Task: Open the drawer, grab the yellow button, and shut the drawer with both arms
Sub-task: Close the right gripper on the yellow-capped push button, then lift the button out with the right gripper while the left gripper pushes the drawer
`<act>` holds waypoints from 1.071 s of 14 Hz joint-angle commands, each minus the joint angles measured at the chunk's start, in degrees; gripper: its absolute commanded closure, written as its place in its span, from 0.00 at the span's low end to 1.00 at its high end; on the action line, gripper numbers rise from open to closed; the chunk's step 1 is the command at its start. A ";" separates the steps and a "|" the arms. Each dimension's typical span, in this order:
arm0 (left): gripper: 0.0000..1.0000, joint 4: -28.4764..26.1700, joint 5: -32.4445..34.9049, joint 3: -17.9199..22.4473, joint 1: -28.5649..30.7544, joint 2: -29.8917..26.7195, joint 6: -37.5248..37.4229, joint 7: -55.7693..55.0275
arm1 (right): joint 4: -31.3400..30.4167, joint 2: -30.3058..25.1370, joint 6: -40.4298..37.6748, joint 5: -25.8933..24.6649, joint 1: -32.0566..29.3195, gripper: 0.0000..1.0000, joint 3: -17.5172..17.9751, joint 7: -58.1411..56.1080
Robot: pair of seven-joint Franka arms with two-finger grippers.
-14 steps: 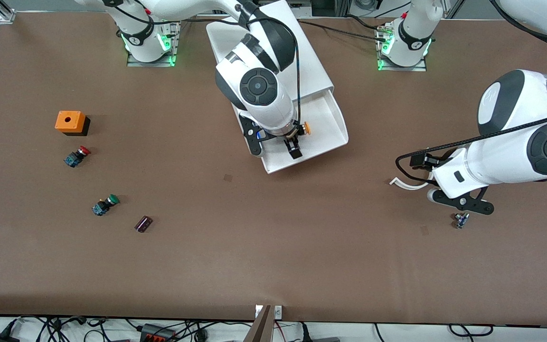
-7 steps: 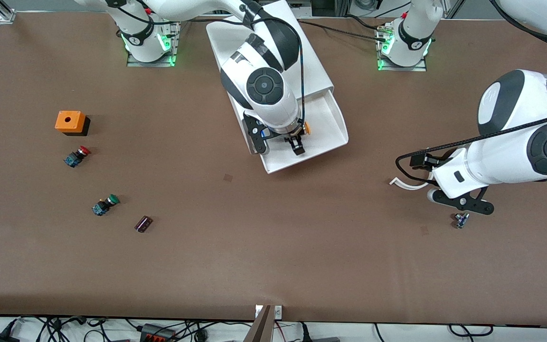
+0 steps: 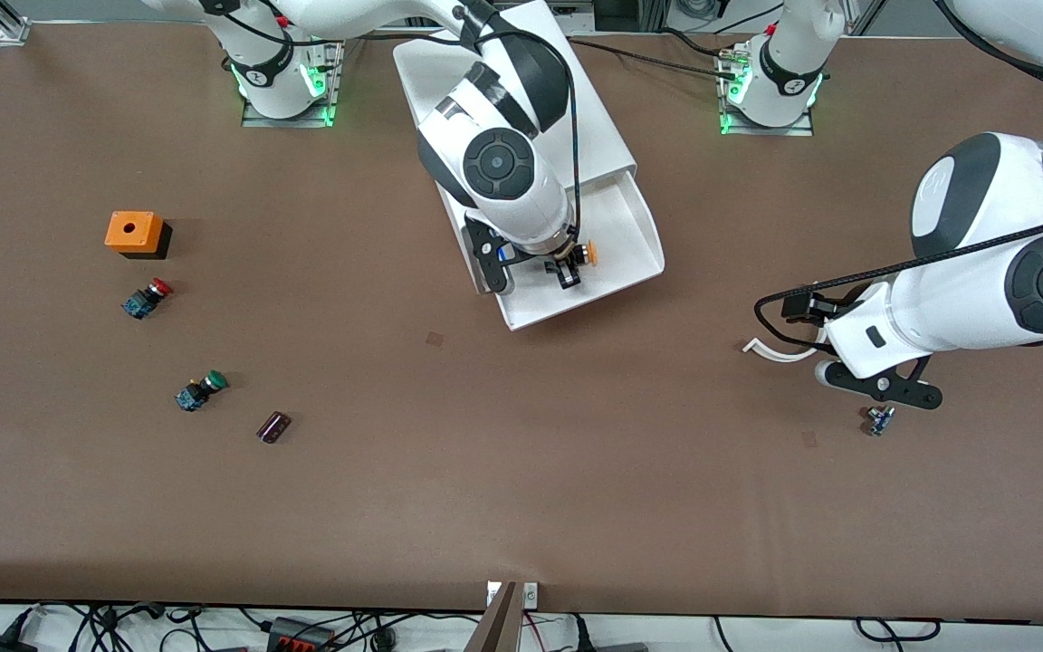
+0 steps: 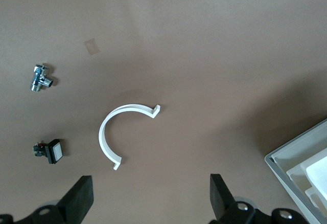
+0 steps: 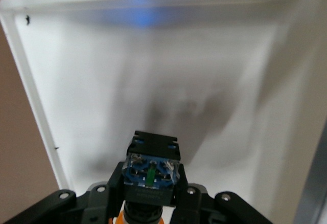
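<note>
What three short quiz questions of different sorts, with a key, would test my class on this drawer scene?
1. True or false: the drawer stands open.
2. What is the right gripper clamping: A red button, B the button with the orange cap, C green button?
3. What curved thing lies under the waiting left gripper?

Key: 1 true. 2 B, held over the drawer. 3 A white clip on the table; that gripper is open.

the right gripper [image 3: 567, 269] points down over the open drawer [image 3: 623, 237], fingers closed on the button [image 3: 586, 253]. the left gripper [image 4: 150, 201] waits over the table with fingers spread wide.
</note>
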 commanded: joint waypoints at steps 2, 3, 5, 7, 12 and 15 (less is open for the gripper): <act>0.00 1.30 1.23 0.25 -0.37 0.22 -0.54 -0.46 | 3.65 0.46 -0.61 1.54 -0.47 0.88 -0.50 1.69; 0.00 1.30 1.23 0.25 -0.37 0.22 -0.54 -0.46 | 4.35 0.29 -0.61 1.54 -1.17 0.89 -0.41 1.61; 0.00 1.21 1.31 0.07 -0.46 0.22 -0.54 -1.77 | 5.76 -0.15 -0.70 1.45 -2.57 0.91 -0.58 0.73; 0.00 1.03 1.23 -0.19 -0.55 0.39 0.24 -5.27 | 5.94 -2.07 -1.66 1.10 -5.29 0.91 -0.67 -3.99; 0.00 -0.02 1.14 -0.28 -4.14 1.71 10.25 -20.19 | 4.89 -5.77 -12.63 -2.85 -11.53 0.91 -1.02 -31.29; 0.00 -0.02 1.58 -0.28 -9.14 3.99 16.05 -34.95 | 1.03 -7.53 -14.15 -4.26 -15.49 0.91 -1.11 -45.54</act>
